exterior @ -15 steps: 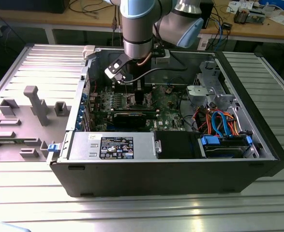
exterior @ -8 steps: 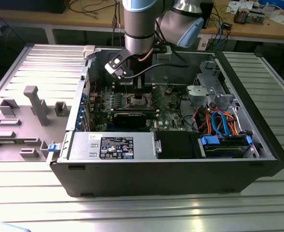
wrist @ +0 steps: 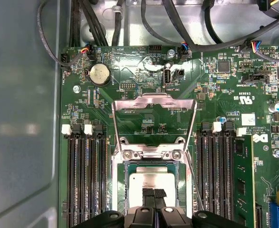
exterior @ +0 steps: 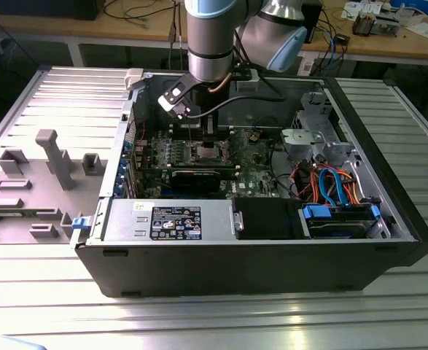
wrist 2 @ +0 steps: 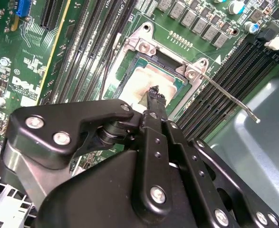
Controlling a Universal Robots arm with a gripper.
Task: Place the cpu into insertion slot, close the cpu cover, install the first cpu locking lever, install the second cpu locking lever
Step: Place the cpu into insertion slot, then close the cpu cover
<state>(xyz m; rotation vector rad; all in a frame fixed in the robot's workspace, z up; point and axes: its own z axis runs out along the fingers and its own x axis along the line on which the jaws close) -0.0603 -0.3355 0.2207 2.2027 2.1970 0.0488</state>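
The cpu lies flat in the insertion slot, its silver-grey top facing up; it also shows in the second wrist view. The cpu cover stands open, swung back on its hinge away from the slot. My gripper is shut, and its fingertips hover right over the middle of the chip; I cannot tell whether they touch it. A thin locking lever sticks out free beside the socket. In the exterior view my gripper reaches down into the computer case.
Black memory slots flank the socket on both sides. A coin battery and cable connectors sit beyond the open cover. The graphics card, power supply and drive cage with cables crowd the case.
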